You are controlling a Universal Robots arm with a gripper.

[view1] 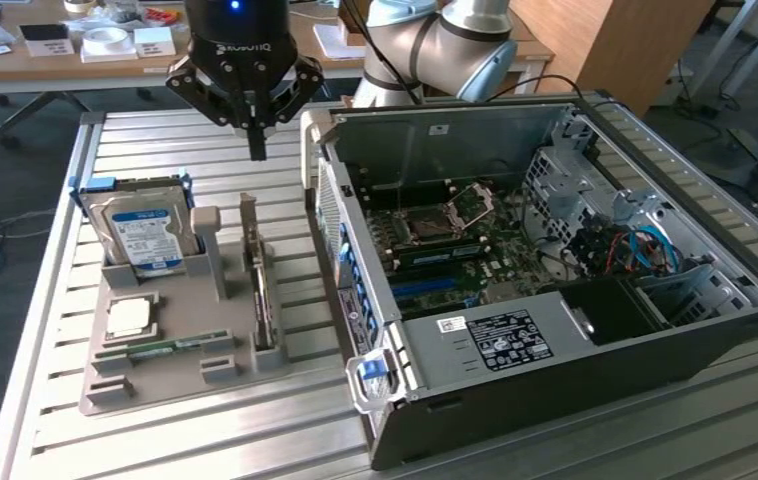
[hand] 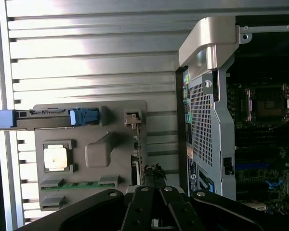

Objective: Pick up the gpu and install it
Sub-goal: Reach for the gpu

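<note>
Here's the slatted metal desk point(view1: 192, 440), and there's plenty on it. On the exterior view's left sits a grey holder point(view1: 166, 385) with parts standing in its slots: a silver hard drive point(view1: 146, 232) with a blue label propped upright at the far end, a square processor chip point(view1: 130, 318) lying flat in front of it, and a narrow green RAM stick point(view1: 166, 348) nearer the front. On the exterior view's right, just beside the holder, the big computer case point(view1: 553, 400) lies open on its side, showing the motherboard point(view1: 466, 265), its bare socket point(view1: 439, 220) and a tangle of blue cables point(view1: 646, 250). The case wall rises close along the holder's edge, a tight neighbour. Now the gpu point(view1: 262, 290): it stands on its long edge in the holder's slot on the side nearest the case, a thin, dark card seen almost edge-on, with a pale tab at its far end. In the wrist view it is a slim line point(hand: 135, 163) along the holder's point(hand: 96, 108) rim. The gripper point(view1: 258, 150) hangs in the air high above the card, its black fingers pressed together, holding nothing and touching nothing; from the wrist its tips point(hand: 153, 175) sit just beside the card.
</note>
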